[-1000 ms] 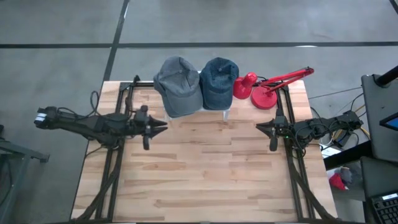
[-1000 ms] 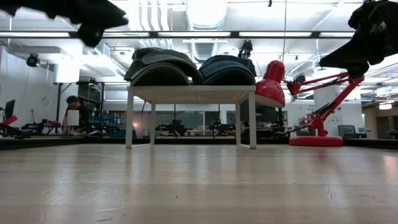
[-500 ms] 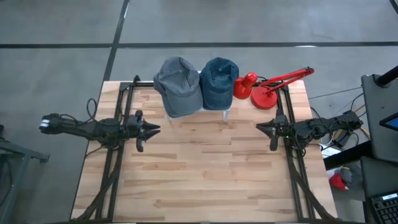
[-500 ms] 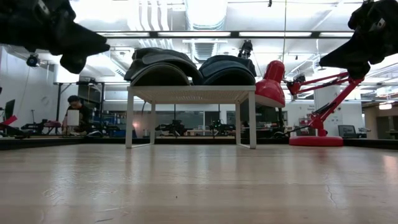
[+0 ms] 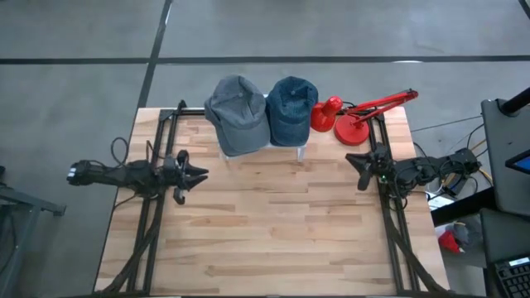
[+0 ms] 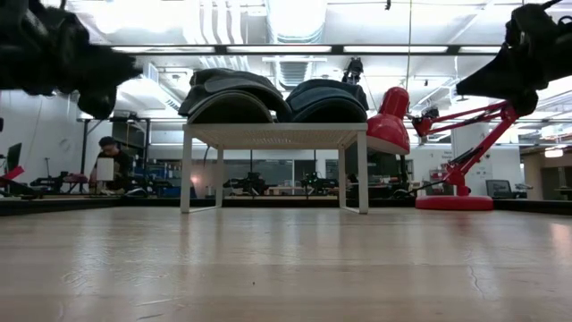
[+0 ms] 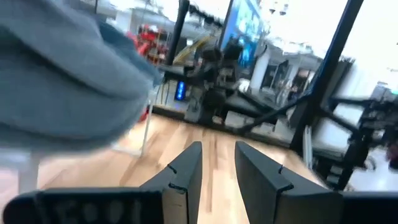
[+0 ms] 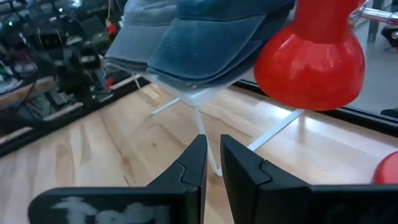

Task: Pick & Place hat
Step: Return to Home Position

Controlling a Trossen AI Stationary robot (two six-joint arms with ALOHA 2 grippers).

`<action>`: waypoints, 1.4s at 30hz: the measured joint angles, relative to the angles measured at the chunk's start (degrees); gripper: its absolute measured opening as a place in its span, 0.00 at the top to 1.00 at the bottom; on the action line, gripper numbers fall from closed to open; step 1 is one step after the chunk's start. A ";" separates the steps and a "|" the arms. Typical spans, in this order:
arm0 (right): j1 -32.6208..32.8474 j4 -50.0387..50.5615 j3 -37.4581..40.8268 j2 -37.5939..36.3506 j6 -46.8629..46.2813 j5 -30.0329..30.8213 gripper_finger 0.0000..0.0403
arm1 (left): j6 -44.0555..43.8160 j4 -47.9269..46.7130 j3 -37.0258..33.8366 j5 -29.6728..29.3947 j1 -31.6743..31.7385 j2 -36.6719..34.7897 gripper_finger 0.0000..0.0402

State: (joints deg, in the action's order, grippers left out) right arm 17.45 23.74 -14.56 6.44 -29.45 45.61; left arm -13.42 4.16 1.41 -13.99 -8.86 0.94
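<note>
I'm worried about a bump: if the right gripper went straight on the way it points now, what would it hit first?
Probably the white shelf leg, which stands almost dead ahead of the right gripper. How far off it is cannot be judged.

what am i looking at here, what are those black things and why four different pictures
Those are two robot arms at a wooden table, each ending in a two-finger gripper. One picture looks straight down, one looks level across the tabletop, and two come from cameras on the arms' wrists. The left gripper and right gripper hang above the table's sides, fingers slightly apart, holding nothing. On a small white shelf at the far edge lie gray caps and, beside them, blue caps. A red desk lamp stands to the right of the shelf.
</note>
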 joint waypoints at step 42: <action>0.01 -20.19 11.81 -5.58 13.12 -27.65 0.89 | 1.02 -1.29 -0.97 0.01 0.00 1.86 0.75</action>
State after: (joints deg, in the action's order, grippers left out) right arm 17.46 3.55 -2.74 0.86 -16.33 17.96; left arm -12.40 2.87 0.45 -13.98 -8.86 2.81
